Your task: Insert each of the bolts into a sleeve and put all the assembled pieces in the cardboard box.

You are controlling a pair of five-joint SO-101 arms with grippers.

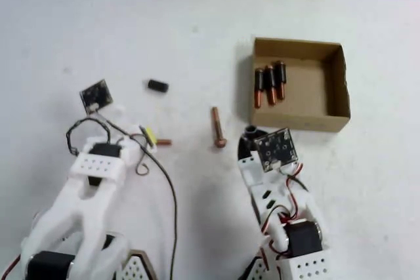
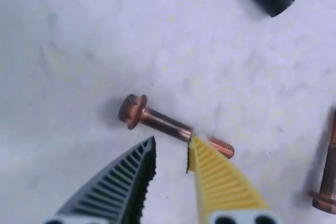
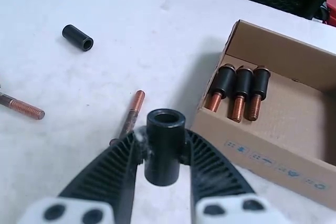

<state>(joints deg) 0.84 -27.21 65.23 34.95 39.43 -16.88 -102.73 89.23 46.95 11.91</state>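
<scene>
Three assembled pieces (image 1: 270, 84) lie in the cardboard box (image 1: 302, 122) — two bare bolts and two sleeves are outside it.
Your right gripper (image 3: 164, 153) is clamped on the held sleeve (image 3: 165, 129), a black one kept upright with its bore facing up, just beside the box's near corner. The three boxed pieces lie side by side, each a black sleeve over a copper bolt. On the table (image 1: 197, 31) the middle bolt (image 1: 217, 127) lies between your two arms, near the held sleeve. The second bolt (image 2: 157, 121) lies at your left gripper (image 2: 170, 148), whose black and yellow fingers stand apart with nothing gripped — the yellow tip overlaps the shank and the black tip stops just short of it. The loose sleeve (image 1: 157, 86) lies on its side farther out, well apart from the box.
</scene>
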